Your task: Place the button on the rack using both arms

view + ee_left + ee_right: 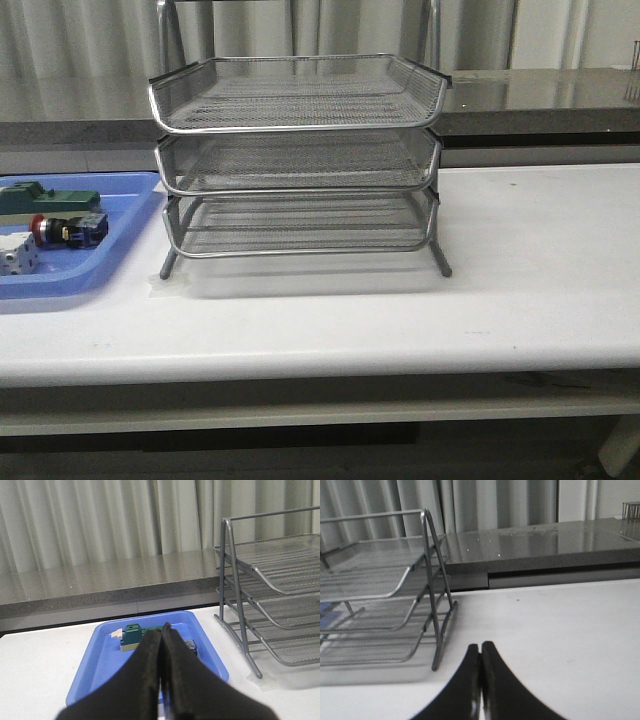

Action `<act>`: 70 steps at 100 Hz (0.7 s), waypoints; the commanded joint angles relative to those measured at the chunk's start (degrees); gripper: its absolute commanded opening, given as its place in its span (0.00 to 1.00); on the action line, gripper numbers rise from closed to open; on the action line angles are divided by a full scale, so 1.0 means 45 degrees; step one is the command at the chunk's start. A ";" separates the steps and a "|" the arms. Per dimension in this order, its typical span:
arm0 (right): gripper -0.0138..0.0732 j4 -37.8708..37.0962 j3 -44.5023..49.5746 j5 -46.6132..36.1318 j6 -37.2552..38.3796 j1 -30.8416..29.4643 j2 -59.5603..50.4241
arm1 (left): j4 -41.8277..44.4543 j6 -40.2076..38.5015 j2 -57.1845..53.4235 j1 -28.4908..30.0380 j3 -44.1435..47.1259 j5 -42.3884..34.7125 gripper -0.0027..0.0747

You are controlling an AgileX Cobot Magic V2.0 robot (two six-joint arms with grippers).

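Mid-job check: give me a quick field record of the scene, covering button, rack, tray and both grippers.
button: lying in the blue tray, red cap toward the left, not gripped
rack: three mesh tiers, on the table, right of the tray
rack contents: none visible
left gripper: shut, holding nothing, in front of the tray
right gripper: shut, holding nothing, beside the rack

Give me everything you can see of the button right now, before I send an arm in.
The button lies on its side in the blue tray at the table's left, beside the rack. Its red cap points left, then a silver collar, then a black and blue body. A green block sits just behind it, a white block in front. No gripper touches it; the left wrist view mostly hides it behind the shut fingers.
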 commanded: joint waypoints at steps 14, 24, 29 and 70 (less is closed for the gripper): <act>0.09 0.0329 -0.3102 0.2304 0.0003 -0.0063 0.2378 | -0.0132 -0.0127 -0.0419 -0.0007 0.0700 -0.0929 0.01; 0.09 0.0329 -0.4495 0.3848 0.0003 -0.0063 0.4084 | -0.0132 -0.0127 -0.0419 -0.0007 0.0700 -0.0929 0.01; 0.09 0.0360 -0.5109 0.4390 0.0003 -0.0063 0.4986 | -0.0132 -0.0127 -0.0419 -0.0007 0.0700 -0.0929 0.01; 0.09 0.2346 -0.8658 0.6033 0.0003 -0.0063 1.0849 | -0.0132 -0.0127 -0.0419 -0.0007 0.0700 -0.0929 0.01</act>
